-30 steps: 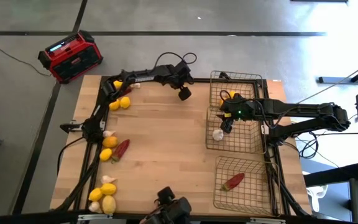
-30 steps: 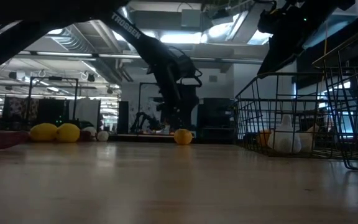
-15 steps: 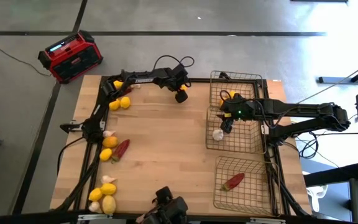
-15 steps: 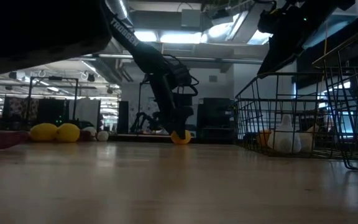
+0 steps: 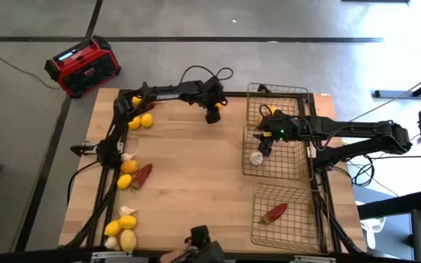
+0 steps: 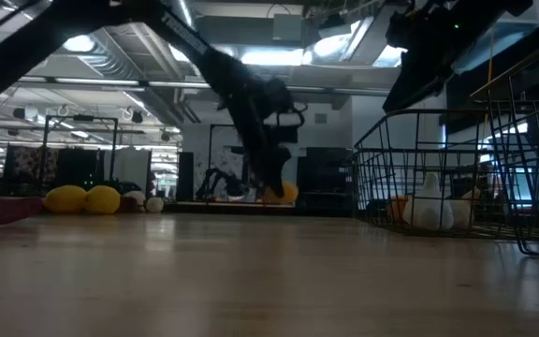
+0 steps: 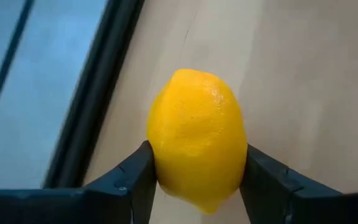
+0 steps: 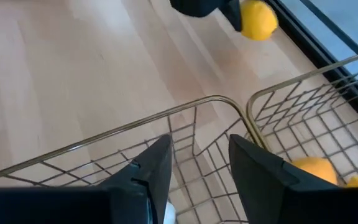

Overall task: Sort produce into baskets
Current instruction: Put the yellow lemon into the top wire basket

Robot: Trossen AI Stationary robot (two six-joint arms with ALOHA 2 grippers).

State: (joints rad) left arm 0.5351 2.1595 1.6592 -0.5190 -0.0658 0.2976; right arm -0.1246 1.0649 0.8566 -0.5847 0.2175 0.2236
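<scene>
Yellow lemon (image 7: pixel 196 140), bronze wire baskets (image 5: pixel 298 166), red-and-black radio (image 5: pixel 83 66)

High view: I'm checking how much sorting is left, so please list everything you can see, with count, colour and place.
radio: one, red and black, on the floor past the table's far left corner
table: one, light wood
baskets: three, bronze wire, in a row down the table's right side
loose lemons: about eight, yellow, along the left edge
basket lemons: at least two, yellow-orange, far basket
held lemon: one, yellow, far middle of the table
garlic: one white in the middle basket, at least two on the left edge
chili peppers: at least three, dark red, one in the near basket, two on the left edge
left gripper: shut on the held lemon
right gripper: open, over the middle basket
</scene>
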